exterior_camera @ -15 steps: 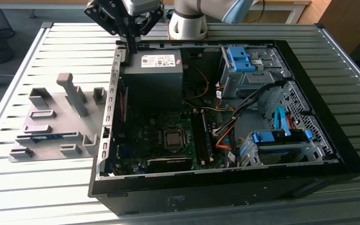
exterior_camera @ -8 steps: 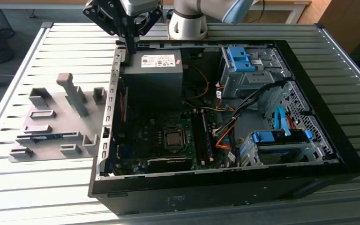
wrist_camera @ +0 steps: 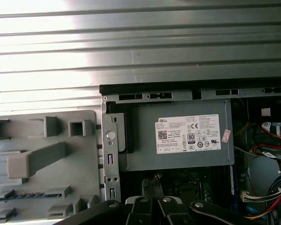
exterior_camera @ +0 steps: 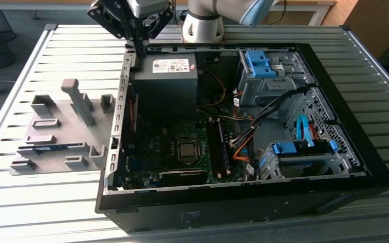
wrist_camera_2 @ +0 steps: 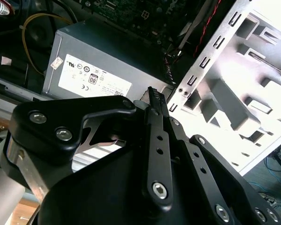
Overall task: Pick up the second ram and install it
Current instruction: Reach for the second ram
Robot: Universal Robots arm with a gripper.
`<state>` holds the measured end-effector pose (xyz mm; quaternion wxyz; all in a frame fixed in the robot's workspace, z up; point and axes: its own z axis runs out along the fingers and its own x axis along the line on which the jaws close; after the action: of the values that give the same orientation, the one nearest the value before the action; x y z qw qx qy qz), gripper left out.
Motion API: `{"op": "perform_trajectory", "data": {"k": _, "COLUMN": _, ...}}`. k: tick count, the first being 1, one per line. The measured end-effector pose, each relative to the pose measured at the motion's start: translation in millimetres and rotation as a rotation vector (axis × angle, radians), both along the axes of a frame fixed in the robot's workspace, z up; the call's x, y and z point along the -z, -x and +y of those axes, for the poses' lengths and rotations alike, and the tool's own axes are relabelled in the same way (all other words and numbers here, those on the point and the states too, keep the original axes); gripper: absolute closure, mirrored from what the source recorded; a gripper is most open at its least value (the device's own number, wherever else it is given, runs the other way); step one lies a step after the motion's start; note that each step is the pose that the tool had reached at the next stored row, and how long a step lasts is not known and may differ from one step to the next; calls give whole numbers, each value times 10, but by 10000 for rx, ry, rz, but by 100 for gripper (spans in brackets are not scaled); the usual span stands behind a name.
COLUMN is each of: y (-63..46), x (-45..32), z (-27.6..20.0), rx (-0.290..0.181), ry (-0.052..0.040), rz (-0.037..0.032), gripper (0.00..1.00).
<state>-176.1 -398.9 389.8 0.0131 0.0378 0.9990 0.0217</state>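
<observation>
Resting on the slatted metal table [exterior_camera: 46, 202], the grey holder plate [exterior_camera: 59, 114] carries the second ram [exterior_camera: 46, 148] at its near end in the exterior view. The stick appears as a thin blue-green line and seems to stand on edge in a low slot.

Judge it light, stiff and thin, yet fragile. It should not sag when lifted, but twisting it or squeezing it hard could harm the board or its chips. The smooth faces may also slip under a weak hold. Take it across its two flat faces near mid-length, along the exposed upper edge, and leave the seated contact edge alone.

Farther back on the plate you meet the taller upright blocks [exterior_camera: 79, 98]. Beyond them is the perforated side wall [exterior_camera: 122, 101] of the open computer case [exterior_camera: 248, 210]. Behind that wall lies the grey power supply [exterior_camera: 164, 83] with its pale label.

Farthest of all, your claw [exterior_camera: 135, 53] hangs above the corner where the wall meets the power supply. Its fingers [wrist_camera_2: 152, 122] are drawn together on nothing, and in the second wrist view they meet at the tips.

The second ram is therefore well apart from the claw. It lies outside the case, toward the exterior view's left and nearer the camera, with the side wall and the tall blocks between the two. In the first wrist view the second ram [wrist_camera: 18, 197] lies low on the plate, near the bottom of the picture.
</observation>
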Motion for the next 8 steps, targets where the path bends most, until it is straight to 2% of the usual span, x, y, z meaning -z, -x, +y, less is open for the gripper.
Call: {"op": "perform_trajectory", "data": {"k": 8, "y": 28, "x": 5, "z": 0, "rx": 0, "ry": 0, "rz": 0, "gripper": 89}}
